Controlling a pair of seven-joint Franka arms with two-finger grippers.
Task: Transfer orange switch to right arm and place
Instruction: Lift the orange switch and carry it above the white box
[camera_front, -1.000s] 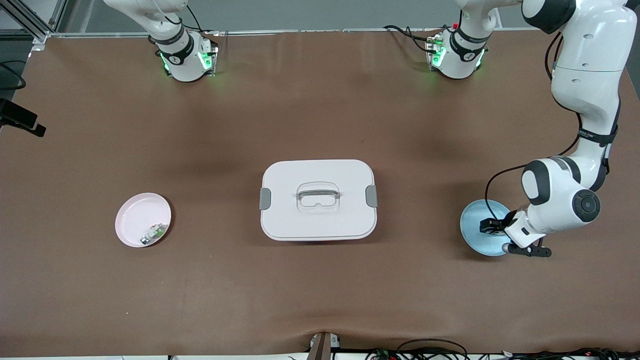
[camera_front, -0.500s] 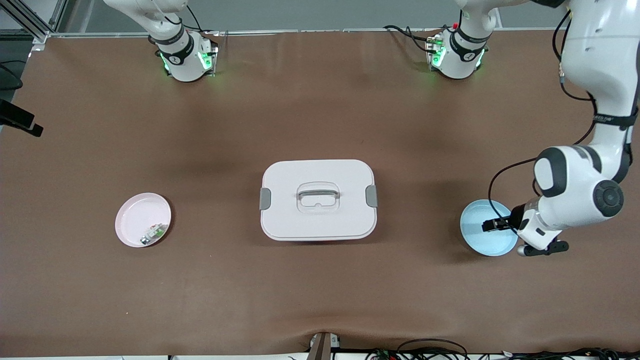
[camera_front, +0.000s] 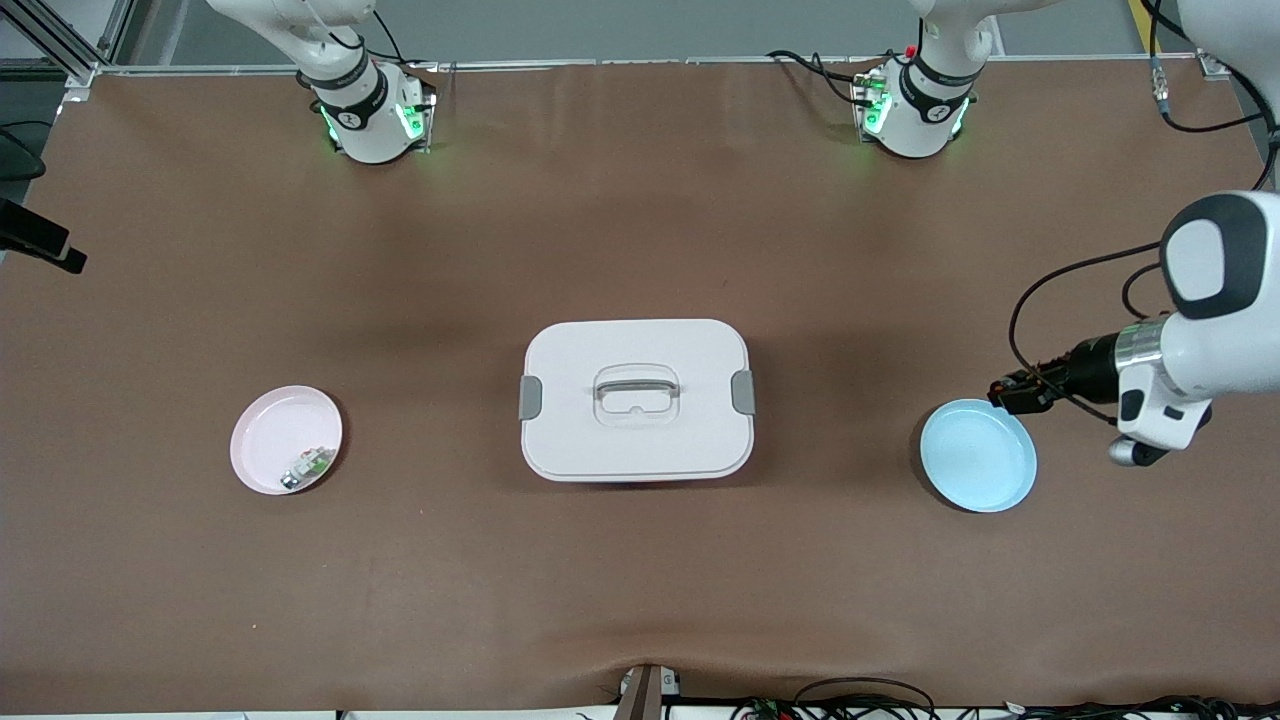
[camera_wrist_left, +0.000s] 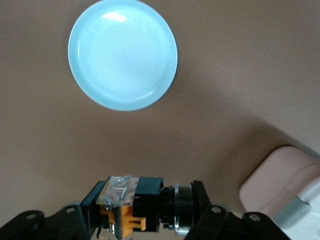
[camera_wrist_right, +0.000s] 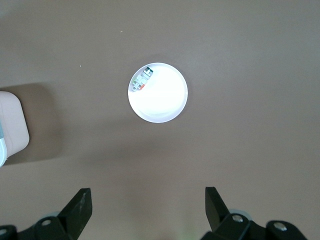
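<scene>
My left gripper (camera_front: 1012, 392) is shut on the orange switch (camera_wrist_left: 147, 192), a small black body with orange parts and a silver ring, held sideways between the fingers. It hangs in the air over the table just off the edge of the empty blue plate (camera_front: 978, 468), which also shows in the left wrist view (camera_wrist_left: 123, 54). My right gripper (camera_wrist_right: 148, 210) is open and empty, high over the table near the pink plate (camera_wrist_right: 170, 100). The right gripper itself is partly in the front view, at its left edge.
A white lidded box (camera_front: 636, 398) with a grey handle stands mid-table. The pink plate (camera_front: 270, 440) toward the right arm's end holds a small green-and-white part (camera_front: 308, 466). Part of my black right gripper (camera_front: 40, 248) juts in at the table's edge.
My left gripper has risen off the blue plate with the switch in it and swung toward the left arm's end of the table. The plate is now empty.
</scene>
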